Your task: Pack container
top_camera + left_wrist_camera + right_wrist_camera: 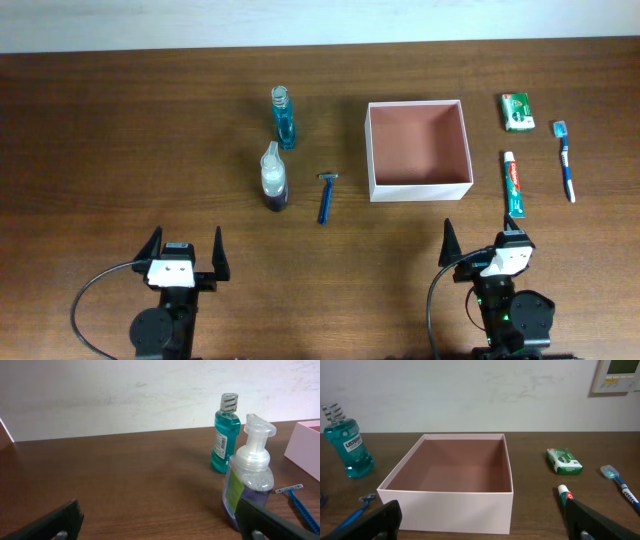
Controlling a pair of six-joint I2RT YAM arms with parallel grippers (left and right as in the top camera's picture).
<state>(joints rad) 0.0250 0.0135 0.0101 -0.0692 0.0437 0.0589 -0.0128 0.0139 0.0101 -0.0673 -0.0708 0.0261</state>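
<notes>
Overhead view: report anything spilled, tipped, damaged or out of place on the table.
Nothing stands out. The container sits square and empty, the mouthwash bottle and pump bottle stand upright, and the razor, toothpaste, toothbrush and green box lie flat, apart from one another. No spills or damage visible.

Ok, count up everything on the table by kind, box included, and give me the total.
Bottles: 2 (mouthwash bottle, pump bottle)
Razor: 1
Toothbrush: 1
Toothpaste tube: 1
Green packet: 1
Box: 1
Total: 7
</notes>
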